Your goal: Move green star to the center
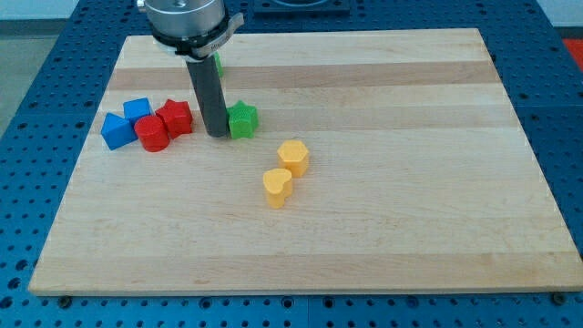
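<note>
The green star [243, 119] lies on the wooden board [383, 228], left of the middle and toward the view's top. My tip [217, 134] stands on the board right against the star's left side, touching or nearly touching it. The dark rod rises from there to the arm's head at the view's top. A second green block [219, 64] peeks out behind the rod near the top edge; most of it is hidden and its shape cannot be made out.
Left of my tip sit two red blocks [174, 117] [152, 133] and two blue blocks [138, 110] [117, 130] in a tight group. A yellow hexagon-like block [293, 157] and a yellow heart-like block [278, 187] lie below and right of the star.
</note>
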Tool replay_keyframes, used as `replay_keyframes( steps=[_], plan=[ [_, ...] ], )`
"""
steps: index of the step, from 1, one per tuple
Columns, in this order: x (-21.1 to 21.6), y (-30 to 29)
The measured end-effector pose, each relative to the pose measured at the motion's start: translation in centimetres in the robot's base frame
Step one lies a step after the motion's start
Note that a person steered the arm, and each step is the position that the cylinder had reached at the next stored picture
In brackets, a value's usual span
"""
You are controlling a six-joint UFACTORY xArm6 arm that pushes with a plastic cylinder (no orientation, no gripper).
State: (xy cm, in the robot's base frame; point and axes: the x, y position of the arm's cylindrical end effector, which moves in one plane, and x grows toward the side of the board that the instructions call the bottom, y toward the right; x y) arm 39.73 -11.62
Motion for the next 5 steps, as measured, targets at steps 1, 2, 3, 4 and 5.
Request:
replay_keyframes(
  steps=[1, 2, 3, 4, 5],
  plan=[
    [-2.2, 1.8],
    [-3.8, 4.5],
    [-3.9, 8.2],
    [-1.7, 8.8],
    [-0.3, 8.6]
  ],
)
